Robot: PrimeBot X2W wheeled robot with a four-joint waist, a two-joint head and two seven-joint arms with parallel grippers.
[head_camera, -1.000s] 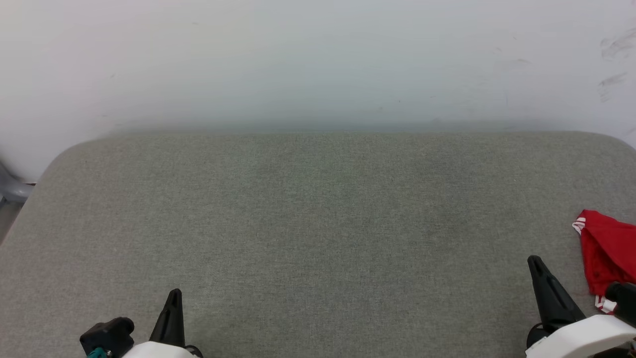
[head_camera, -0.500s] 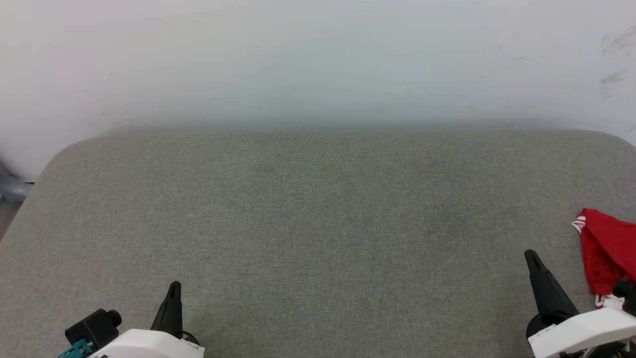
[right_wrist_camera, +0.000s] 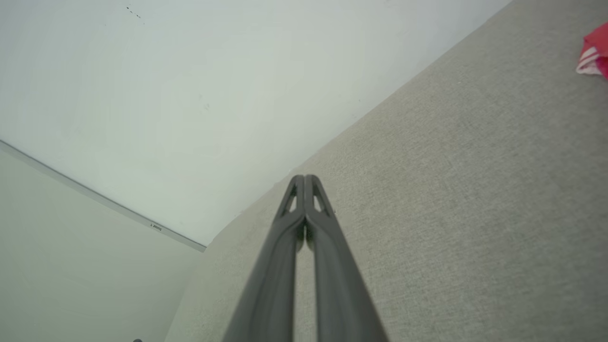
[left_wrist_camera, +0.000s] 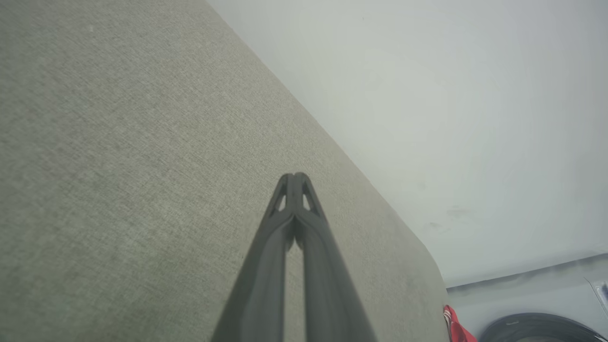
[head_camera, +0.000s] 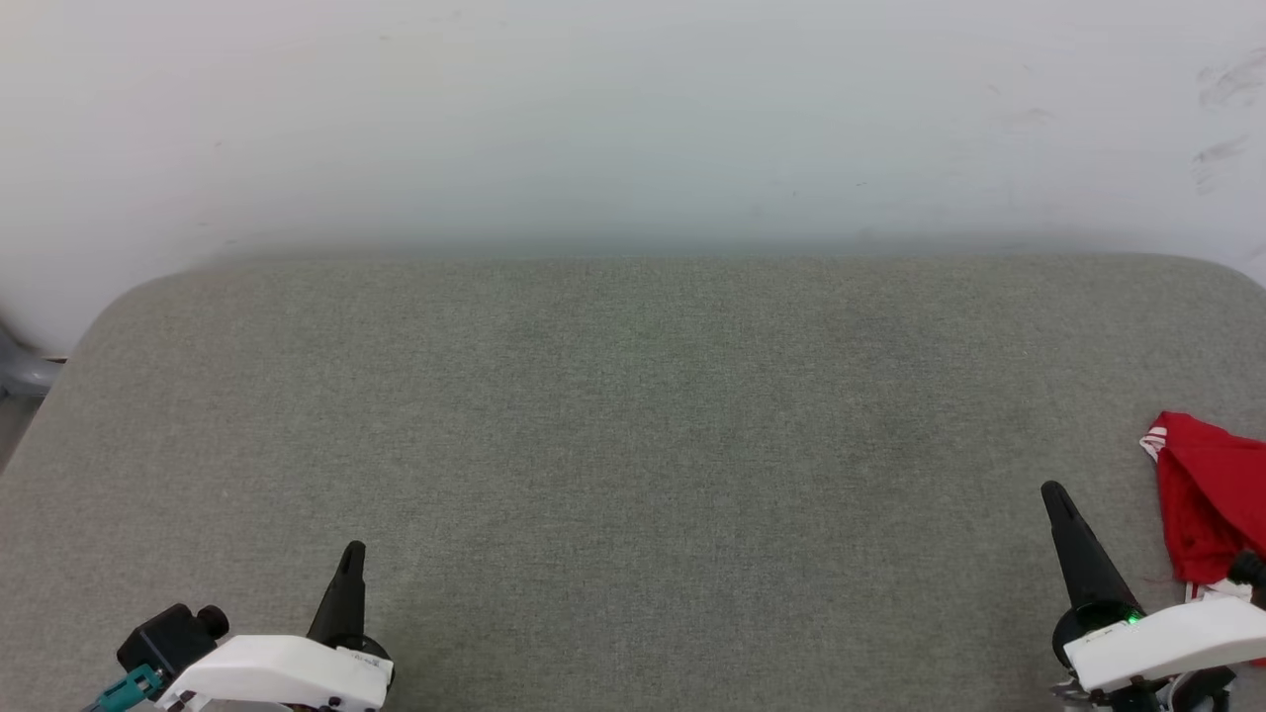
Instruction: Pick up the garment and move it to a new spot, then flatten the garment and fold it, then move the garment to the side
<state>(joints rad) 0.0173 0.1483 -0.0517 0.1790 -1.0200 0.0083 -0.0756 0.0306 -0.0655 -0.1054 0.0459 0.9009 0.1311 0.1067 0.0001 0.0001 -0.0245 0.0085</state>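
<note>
Head view has both grippers low in frame: left gripper [head_camera: 354,550] lower left, right gripper [head_camera: 1051,491] lower right, white forearms below, fingers pointing up the frame over the grey cloth table [head_camera: 633,415]. Wall [head_camera: 633,119] runs across the top, with a grey thing [head_camera: 18,368] at the left edge. The fingers are side-on here, so the gap isn't readable. The wrist views settle it: in the left wrist view the fingers [left_wrist_camera: 266,266] are pressed together at the tips with nothing between them, and the right wrist view is the same, together and empty. Garment [head_camera: 1212,494] is red and bunched on the table at the right edge of the head view, cut by the frame, with white striped trim at its upper left corner and bottom. It lies just right of the right gripper, apart from the fingers. The right forearm overlaps its lower edge in frame; can't tell if they touch. It is well apart from the left gripper, most of the table between. Left wrist view catches a red sliver at bottom right past the table corner, plus a dark round rim [left_wrist_camera: 536,327]. Right wrist view shows a red-and-white bit in the upper right corner, far from the tips.
</note>
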